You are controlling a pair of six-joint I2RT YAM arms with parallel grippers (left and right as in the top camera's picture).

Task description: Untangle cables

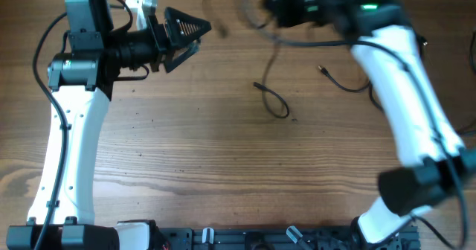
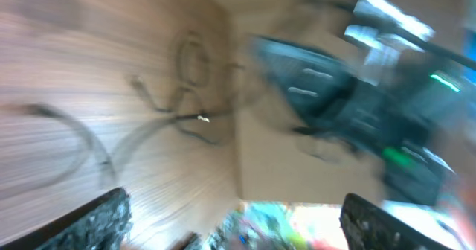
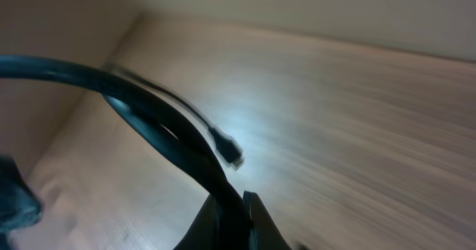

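Thin black cables lie on the wooden table. The trailing end of the held cable (image 1: 274, 100) lies at the middle, and another (image 1: 338, 79) cable with a small plug lies beside the right arm. My right gripper (image 1: 271, 4) is at the far edge, blurred, shut on a black cable (image 3: 141, 105) that arcs up out of its jaws (image 3: 242, 220). A plug end (image 3: 232, 151) hangs near it. The lifted cable shows as blurred loops (image 1: 239, 8) in the overhead view. My left gripper (image 1: 195, 42) is open and empty at the far left, apart from the cables. Its view shows cable loops (image 2: 190, 94) on the table.
The left wrist view (image 2: 238, 224) is heavily blurred and shows the right gripper body (image 2: 335, 94) ahead. The table's far edge runs close behind both grippers. Thick arm wiring (image 1: 56, 94) hangs by the left arm. The arm bases (image 1: 245, 239) stand at the near edge.
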